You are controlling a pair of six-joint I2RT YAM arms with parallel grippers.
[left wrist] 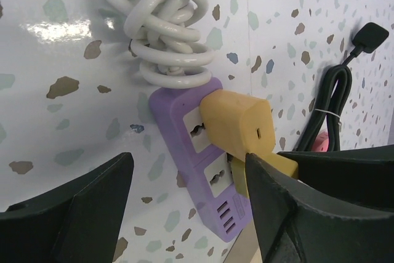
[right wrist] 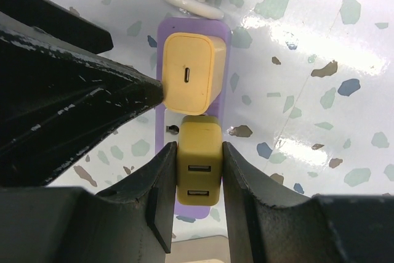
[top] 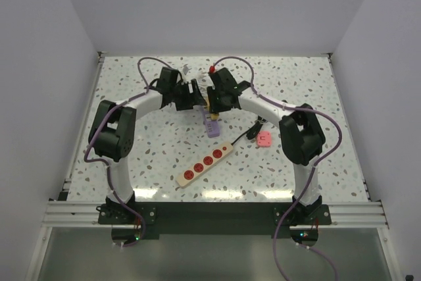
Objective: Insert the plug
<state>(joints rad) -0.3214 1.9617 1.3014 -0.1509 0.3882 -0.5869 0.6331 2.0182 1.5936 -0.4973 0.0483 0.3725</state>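
A purple power strip (top: 212,126) lies mid-table with a coiled white cable (left wrist: 163,23) at its far end. A pale yellow charger (right wrist: 188,73) sits plugged in its upper socket. My right gripper (right wrist: 198,180) is shut on a darker yellow plug (right wrist: 198,164) with two USB ports, held over the strip's lower socket (left wrist: 217,177). The socket's holes still show, so the plug stands just off it. My left gripper (left wrist: 191,214) is open and empty, its fingers (left wrist: 74,214) just left of the strip (left wrist: 206,198). Its dark finger (right wrist: 68,97) also shows in the right wrist view.
A cream power strip (top: 205,162) with red sockets lies nearer the arms. A pink adapter (top: 264,139) and a bundled black cable (left wrist: 329,112) lie to the right of the purple strip. Both grippers (top: 197,100) (top: 215,104) crowd together at the strip.
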